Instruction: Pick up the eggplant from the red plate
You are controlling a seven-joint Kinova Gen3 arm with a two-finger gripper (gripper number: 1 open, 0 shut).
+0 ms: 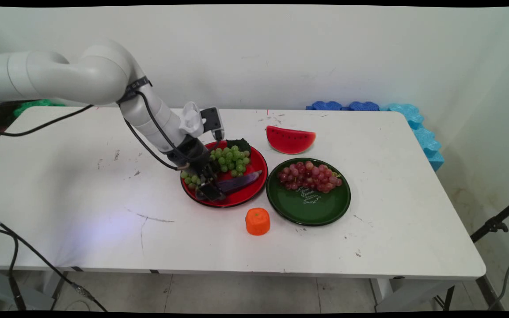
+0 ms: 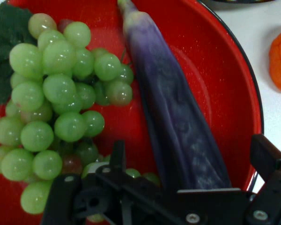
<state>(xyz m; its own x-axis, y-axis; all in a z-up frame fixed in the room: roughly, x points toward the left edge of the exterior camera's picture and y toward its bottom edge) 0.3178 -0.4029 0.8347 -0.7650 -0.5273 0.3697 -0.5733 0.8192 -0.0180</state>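
The gripper (image 1: 209, 189) is lowered into the red plate (image 1: 254, 194) at the near end of the purple eggplant (image 1: 242, 181); its jaws are open. Green grapes (image 1: 231, 160) are crowded against the eggplant's far side. An orange (image 1: 257, 221) is seen near the plate on the table (image 1: 82, 185). Red grapes (image 1: 309, 176) are held on a green plate (image 1: 309, 210) with illegible white lettering; a watermelon slice (image 1: 290, 139) lies behind.

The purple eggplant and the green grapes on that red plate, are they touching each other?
Touching. In the hand view the green grapes press against the side of the purple eggplant on the red plate, though red shows between them along most of their length.
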